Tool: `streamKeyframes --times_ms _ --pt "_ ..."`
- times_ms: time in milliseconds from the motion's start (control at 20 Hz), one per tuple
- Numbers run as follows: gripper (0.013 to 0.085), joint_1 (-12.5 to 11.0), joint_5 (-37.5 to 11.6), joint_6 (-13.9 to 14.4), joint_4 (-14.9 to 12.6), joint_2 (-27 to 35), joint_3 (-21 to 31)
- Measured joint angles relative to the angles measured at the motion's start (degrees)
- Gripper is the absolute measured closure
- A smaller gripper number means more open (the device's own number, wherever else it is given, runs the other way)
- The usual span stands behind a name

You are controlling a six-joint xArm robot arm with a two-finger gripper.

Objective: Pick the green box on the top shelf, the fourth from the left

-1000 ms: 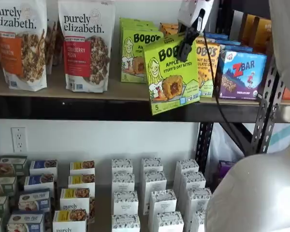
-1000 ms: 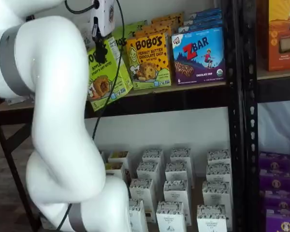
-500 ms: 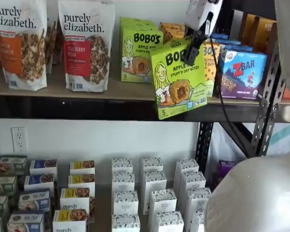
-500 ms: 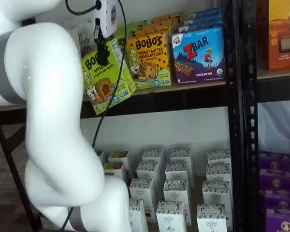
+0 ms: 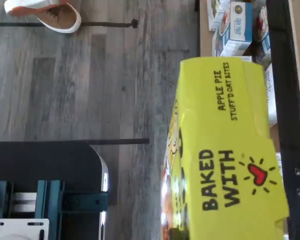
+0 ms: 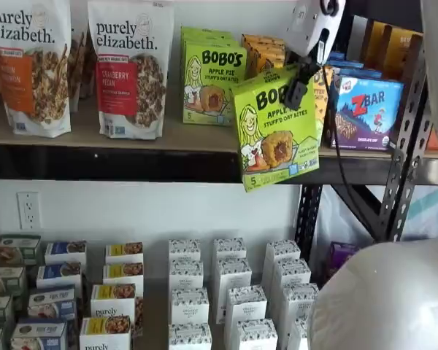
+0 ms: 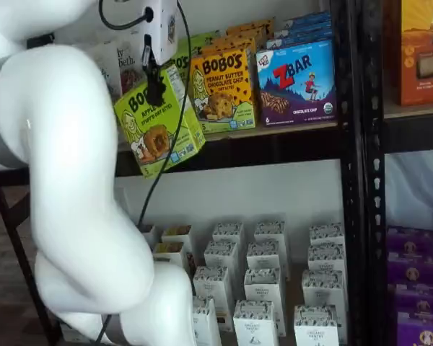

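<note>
Wrist view: the green box (image 5: 225, 150) fills the frame's near side, its top flap reading "BAKED WITH" and "APPLE PIE STUFF'D OAT BITES", seen over grey plank flooring (image 5: 90, 85); the fingers themselves do not show here.

Shelf view, frontal: the gripper (image 6: 298, 86) descends from above with its black fingers pinching the upper edge of the green box (image 6: 276, 131), which hangs tilted in front of the top shelf (image 6: 131, 162), clear of the board, its lower corner overlapping the black rail. A matching green Bobo's carton (image 6: 210, 84) stands on the board behind; a ZBar carton (image 6: 365, 109) and granola bags (image 6: 130, 65) flank it.

Shelf view, oblique: the gripper (image 7: 155, 86) clamps the green box (image 7: 157, 122) beside the robot's white arm (image 7: 79, 180); only here is the peanut butter carton (image 7: 222, 88) fully legible.
</note>
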Motion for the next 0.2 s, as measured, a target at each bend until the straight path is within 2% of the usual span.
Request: streamKeyframes --times_ms 200 --pt "0.065 -0.5 0.09 -0.59 -0.02 -1.03 1.44"
